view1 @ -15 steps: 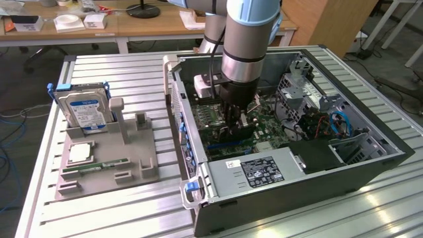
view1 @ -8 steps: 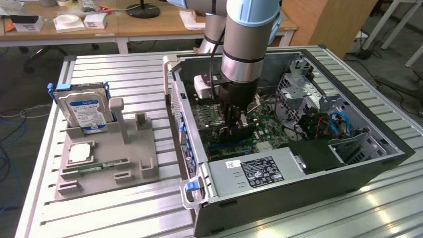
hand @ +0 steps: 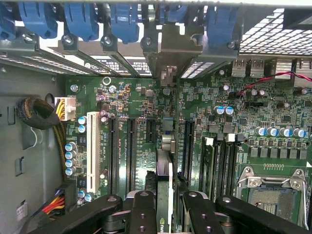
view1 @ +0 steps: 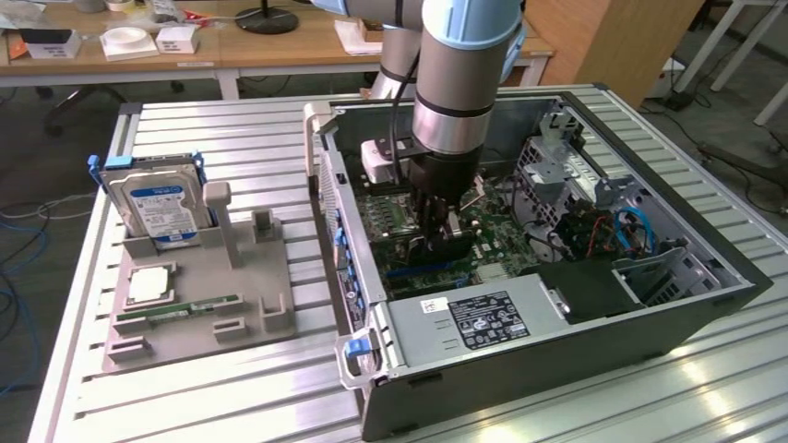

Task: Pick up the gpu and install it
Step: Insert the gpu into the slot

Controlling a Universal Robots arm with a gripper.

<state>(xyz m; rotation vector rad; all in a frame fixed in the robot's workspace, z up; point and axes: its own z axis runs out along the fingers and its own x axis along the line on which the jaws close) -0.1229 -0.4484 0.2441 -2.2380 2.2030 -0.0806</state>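
Black fingers (hand: pixel 144 209) of the gripper (hand: pixel 168 207) are closed on the gpu (hand: pixel 165 183), one on each side of the thin card, which stands on its edge between them. Under the card lies the green motherboard (hand: pixel 131 97), and the card runs parallel to the long black slots (hand: pixel 130 151); if its lower edge already sits in a slot, I cannot tell. Farther on, its silvery bracket (hand: pixel 168 73) reaches the rear wall of the computer case (hand: pixel 273 29), next to the blue latches (hand: pixel 78 22). In the exterior view the arm (view1: pixel 462 74) goes down into the open case. On the exterior view's left, a grey tray (view1: pixel 185 346) on the metal table (view1: pixel 221 397) carries the hard drive (view1: pixel 158 205) and the memory stick (view1: pixel 185 309). Wooden desks (view1: pixel 283 51) stand far behind
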